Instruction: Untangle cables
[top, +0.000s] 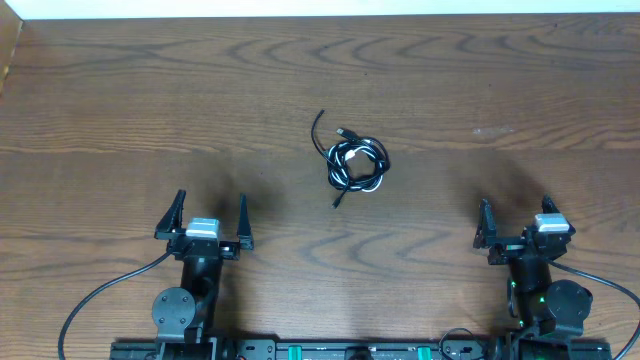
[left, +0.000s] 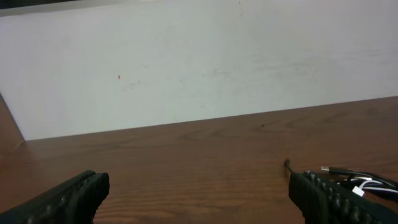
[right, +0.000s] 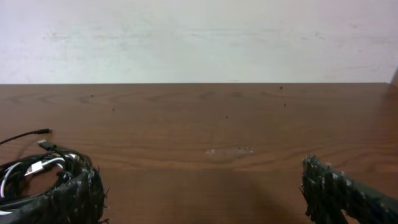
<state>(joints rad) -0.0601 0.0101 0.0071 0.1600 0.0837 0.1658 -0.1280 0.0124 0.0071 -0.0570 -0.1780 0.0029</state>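
Left jaws and right jaws gape wide, both empty, at the near bench (top: 120, 100) edge; cables (top: 355, 165) lie coiled ahead, roughly midway between them.

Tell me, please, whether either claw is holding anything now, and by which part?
Nothing is held: left claw and right claw are open, well apart from the cables.

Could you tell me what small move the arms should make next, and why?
Probably reach the left gripper forward and to its right, toward the cables. Both it and the right gripper sit open and well apart from the bundle. The bundle lies coiled ahead of them, black and white cords wound together, with nothing gripping it.
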